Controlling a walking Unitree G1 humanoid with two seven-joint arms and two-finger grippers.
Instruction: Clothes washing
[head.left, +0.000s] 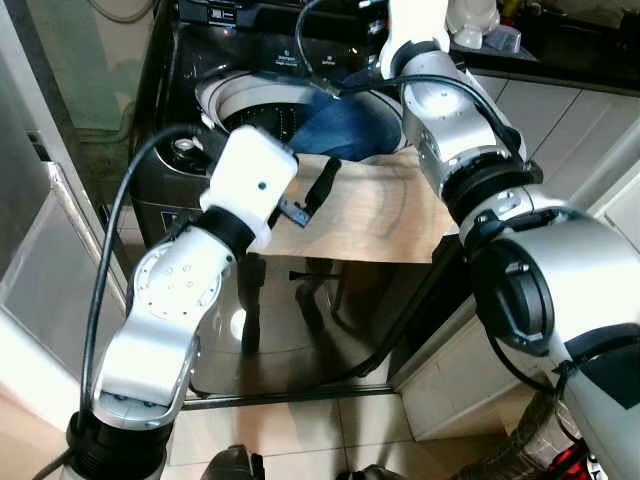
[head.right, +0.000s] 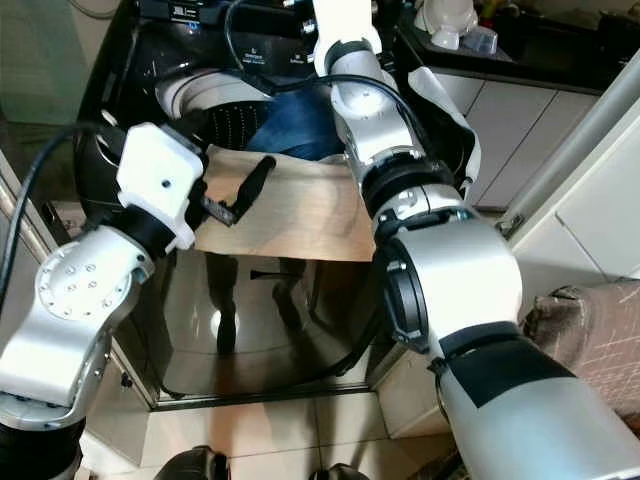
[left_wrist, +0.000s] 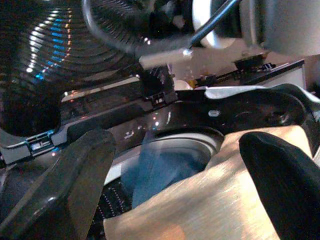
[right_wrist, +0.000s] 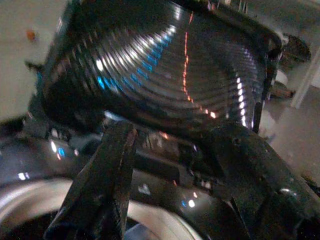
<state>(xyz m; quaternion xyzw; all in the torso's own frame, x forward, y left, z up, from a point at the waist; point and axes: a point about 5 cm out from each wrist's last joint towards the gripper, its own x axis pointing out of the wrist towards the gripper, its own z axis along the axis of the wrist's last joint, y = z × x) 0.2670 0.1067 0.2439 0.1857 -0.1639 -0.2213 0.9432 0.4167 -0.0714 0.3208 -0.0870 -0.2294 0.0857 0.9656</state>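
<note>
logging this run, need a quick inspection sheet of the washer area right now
surface: top-load washer, lid up, drum open
job's things: blue garment in the drum mouth; tan cloth draped over the front rim and hanging down the front
clutter: white containers on the counter behind
grippers: left gripper at the front rim over the tan cloth, jaws open; right gripper over the back of the drum near the lid, jaws open, holding nothing
cables: black cable looping along the left arm; another by the right arm
surroundings: white cabinets on the right, tiled floor
</note>
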